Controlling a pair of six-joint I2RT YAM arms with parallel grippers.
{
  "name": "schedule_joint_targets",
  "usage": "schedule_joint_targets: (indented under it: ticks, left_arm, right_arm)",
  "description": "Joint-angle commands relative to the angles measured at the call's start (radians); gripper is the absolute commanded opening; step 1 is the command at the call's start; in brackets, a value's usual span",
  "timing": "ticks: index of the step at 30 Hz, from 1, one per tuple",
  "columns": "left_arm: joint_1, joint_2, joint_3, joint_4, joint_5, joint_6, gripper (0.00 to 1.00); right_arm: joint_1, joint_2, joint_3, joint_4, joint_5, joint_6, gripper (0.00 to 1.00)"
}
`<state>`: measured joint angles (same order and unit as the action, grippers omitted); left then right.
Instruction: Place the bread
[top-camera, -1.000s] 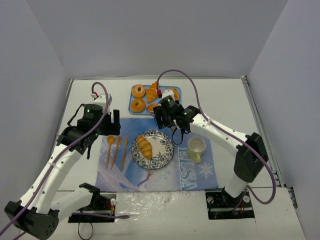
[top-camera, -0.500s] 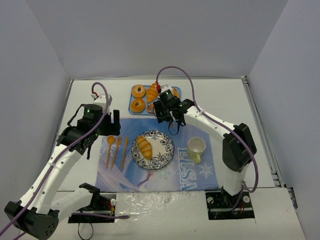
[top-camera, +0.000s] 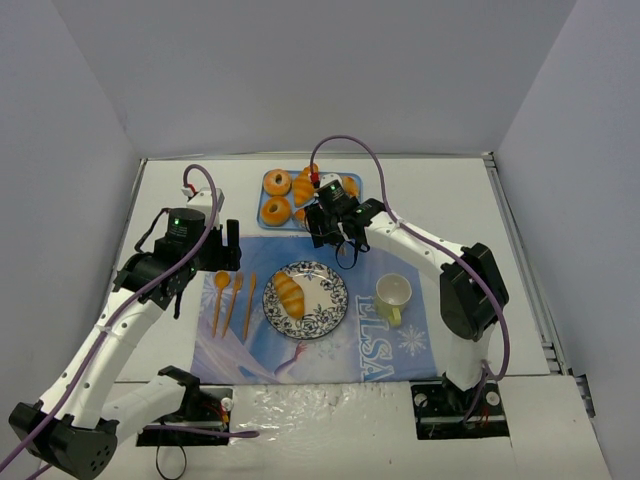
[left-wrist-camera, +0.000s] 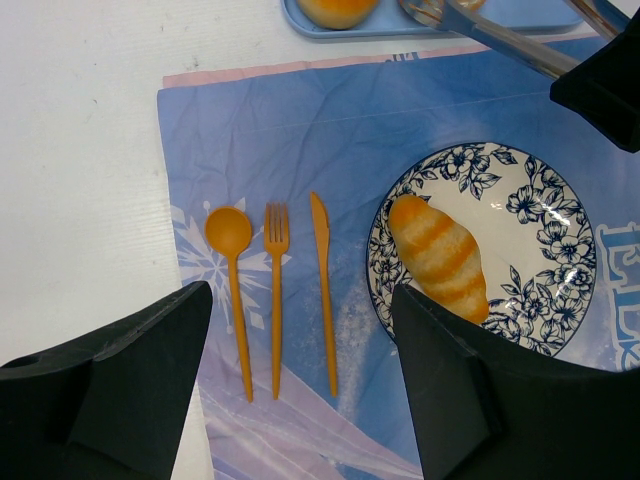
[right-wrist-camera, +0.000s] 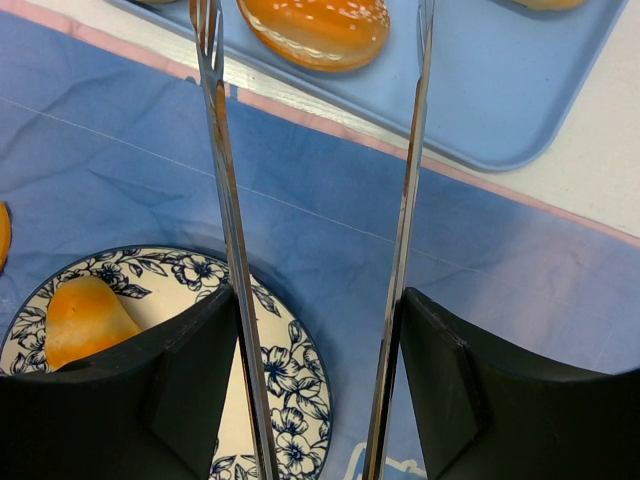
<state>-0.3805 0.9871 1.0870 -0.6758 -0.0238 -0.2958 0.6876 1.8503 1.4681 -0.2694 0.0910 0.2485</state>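
One ridged croissant roll (top-camera: 288, 293) lies on the left half of the blue-flowered plate (top-camera: 325, 300); it also shows in the left wrist view (left-wrist-camera: 440, 258) and the right wrist view (right-wrist-camera: 85, 315). More bread lies on the blue tray (top-camera: 345, 180) at the back: two ring donuts (top-camera: 277, 182), a croissant (top-camera: 304, 186) and a bun (right-wrist-camera: 315, 30). My right gripper (top-camera: 325, 225) (right-wrist-camera: 318, 300) holds metal tongs (right-wrist-camera: 226, 200), their arms spread and empty, tips over the tray's near edge by the bun. My left gripper (top-camera: 228, 245) (left-wrist-camera: 300, 300) is open and empty above the cutlery.
An orange spoon (left-wrist-camera: 228, 232), fork (left-wrist-camera: 276, 300) and knife (left-wrist-camera: 322, 290) lie left of the plate on a blue placemat (top-camera: 300, 350). A pale yellow mug (top-camera: 393, 293) stands right of the plate. Grey walls enclose the table.
My right arm has moved back and a little left, shifting the tongs slightly at the tray's near edge. The left arm and the roll on the plate have not moved.
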Motion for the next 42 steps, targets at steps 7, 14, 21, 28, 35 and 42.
schedule_joint_targets:
  ticks: [7, 14, 21, 28, 35, 42]
  left_arm:
    - [-0.006, -0.008, 0.028, 0.038, -0.005, -0.005, 0.69]
    - [-0.006, -0.005, 0.028, 0.038, -0.005, -0.005, 0.69]
    - [-0.007, -0.005, 0.028, 0.038, -0.005, -0.003, 0.69]
    - [-0.006, -0.004, 0.028, 0.036, -0.004, -0.003, 0.69]
    - [-0.007, -0.005, 0.028, 0.038, -0.005, -0.003, 0.69]
    - [-0.008, -0.002, 0.028, 0.038, -0.004, -0.005, 0.69]
  right_arm:
    - [-0.009, -0.026, 0.016, 0.053, -0.029, -0.011, 0.59]
    - [-0.011, 0.001, 0.026, 0.053, -0.04, -0.014, 0.59]
    - [-0.015, -0.004, 0.005, 0.053, -0.042, -0.013, 0.52]
    - [-0.025, -0.023, -0.026, 0.052, -0.043, -0.015, 0.41]
    - [-0.027, -0.075, -0.059, 0.052, -0.038, -0.015, 0.22]
    - [-0.034, -0.164, -0.091, 0.04, -0.022, -0.015, 0.17]
